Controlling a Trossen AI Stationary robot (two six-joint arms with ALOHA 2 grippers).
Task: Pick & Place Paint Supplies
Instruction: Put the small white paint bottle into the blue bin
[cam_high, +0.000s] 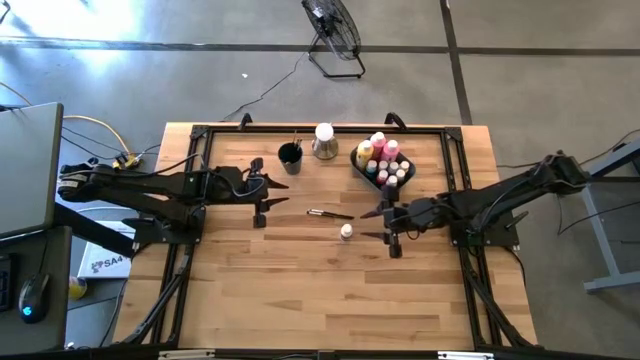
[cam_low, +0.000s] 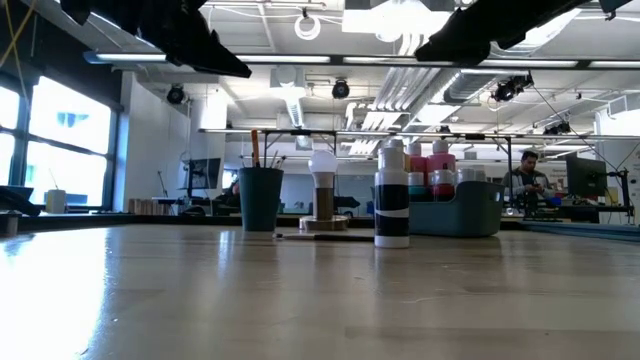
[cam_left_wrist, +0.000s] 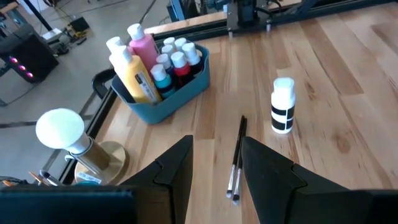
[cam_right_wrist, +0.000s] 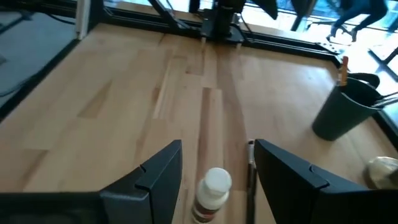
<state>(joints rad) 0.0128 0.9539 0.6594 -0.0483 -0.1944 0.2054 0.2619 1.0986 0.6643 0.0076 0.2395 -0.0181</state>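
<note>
My left gripper (cam_high: 272, 198) hangs above the table left of centre, its jaws parted with nothing between them. Through its wrist camera I look past its fingers (cam_left_wrist: 176, 167) at two thin brushes (cam_left_wrist: 236, 159) lying together on the wood, and just beyond them a small white-capped bottle (cam_left_wrist: 283, 105) standing upright. My right gripper (cam_high: 378, 223) hovers right of centre, jaws apart and empty, and that same bottle (cam_right_wrist: 211, 195) sits on the table in line with the gap between them. On the far right, the blue bin (cam_high: 361, 169) holds pink, yellow and small capped paint bottles (cam_high: 381, 158). The dark cup (cam_high: 290, 157) with brushes in it stands far centre, beside a white globe on a round base (cam_high: 324, 139).
</note>
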